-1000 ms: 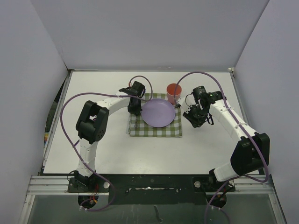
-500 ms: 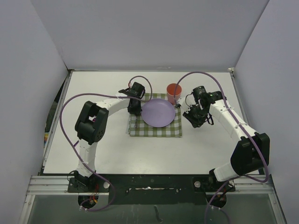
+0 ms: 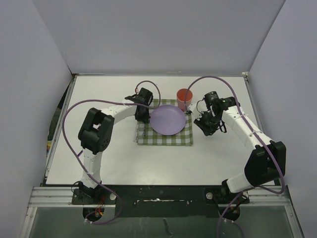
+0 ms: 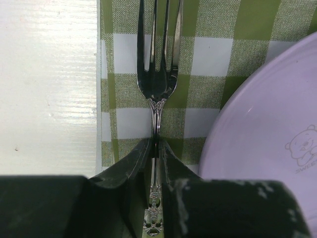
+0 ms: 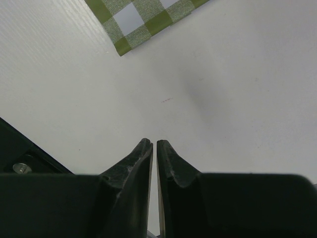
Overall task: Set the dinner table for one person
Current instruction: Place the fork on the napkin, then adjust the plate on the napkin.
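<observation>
A silver fork (image 4: 158,74) lies flat on the green-and-white checked cloth (image 4: 208,49), just left of the lilac plate (image 4: 262,139). My left gripper (image 4: 155,144) has its jaws pressed close on either side of the fork's thin handle. From above, that gripper (image 3: 141,115) sits at the cloth's (image 3: 166,138) left edge beside the plate (image 3: 168,119). My right gripper (image 3: 207,128) hovers over the bare dinner table (image 3: 124,158) just right of the cloth. Its jaws (image 5: 155,144) stand together with only a thin slit and nothing clearly between them.
A red cup (image 3: 184,95) stands at the cloth's far right corner, close to the right wrist. A corner of the cloth (image 5: 143,20) shows ahead of the right fingers. White walls close in the table on three sides.
The left wrist has not moved. The right arm, plate, cup and cloth stand as before.
</observation>
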Controlling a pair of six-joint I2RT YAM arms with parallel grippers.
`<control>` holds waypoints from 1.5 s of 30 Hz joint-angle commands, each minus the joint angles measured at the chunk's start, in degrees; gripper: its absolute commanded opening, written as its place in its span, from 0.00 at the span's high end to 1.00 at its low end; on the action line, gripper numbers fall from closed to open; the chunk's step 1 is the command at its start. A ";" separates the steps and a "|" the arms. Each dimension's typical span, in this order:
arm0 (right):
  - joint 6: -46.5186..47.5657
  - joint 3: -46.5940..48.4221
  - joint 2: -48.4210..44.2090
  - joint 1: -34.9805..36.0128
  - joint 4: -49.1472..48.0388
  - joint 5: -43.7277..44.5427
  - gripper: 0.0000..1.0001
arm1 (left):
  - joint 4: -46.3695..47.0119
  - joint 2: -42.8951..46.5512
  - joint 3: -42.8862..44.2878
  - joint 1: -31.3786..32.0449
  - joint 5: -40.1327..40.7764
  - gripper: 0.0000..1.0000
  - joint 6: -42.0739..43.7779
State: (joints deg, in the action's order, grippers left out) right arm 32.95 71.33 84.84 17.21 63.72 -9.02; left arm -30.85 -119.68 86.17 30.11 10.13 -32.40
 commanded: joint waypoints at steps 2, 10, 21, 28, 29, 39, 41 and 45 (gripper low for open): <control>-0.63 1.97 -1.08 -0.17 0.08 -0.45 0.88 | -0.88 0.65 -3.01 -1.56 0.87 0.90 -0.12; -0.63 1.91 -1.08 -0.21 -0.15 -0.59 0.88 | -0.53 0.64 -3.26 -1.63 0.45 0.90 -0.18; -0.83 1.90 -1.25 -0.12 -0.88 -0.48 0.88 | -1.13 1.97 -3.73 -1.54 0.98 0.02 -0.13; -1.05 3.49 -0.49 0.43 -1.49 -0.64 0.88 | -1.20 7.41 -7.36 -1.50 2.35 0.02 -0.71; -1.16 3.35 -0.27 0.65 -1.88 -0.46 0.88 | -1.34 8.56 -7.89 -1.46 2.28 0.02 -0.84; -7.46 6.45 11.50 0.97 -18.64 7.95 1.00 | -6.49 24.93 -13.94 3.17 5.96 0.02 -3.67; -8.66 8.08 16.22 1.62 -20.58 9.24 0.97 | -9.02 29.25 -15.07 4.54 6.89 0.02 -4.41; -11.08 12.61 22.08 1.90 -22.31 6.73 0.70 | -14.05 39.51 -18.15 7.73 9.40 0.02 -6.29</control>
State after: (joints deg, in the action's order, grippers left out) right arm 25.39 79.00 104.09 18.28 46.50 -1.91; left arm -39.20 -92.12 69.67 35.55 15.46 -35.99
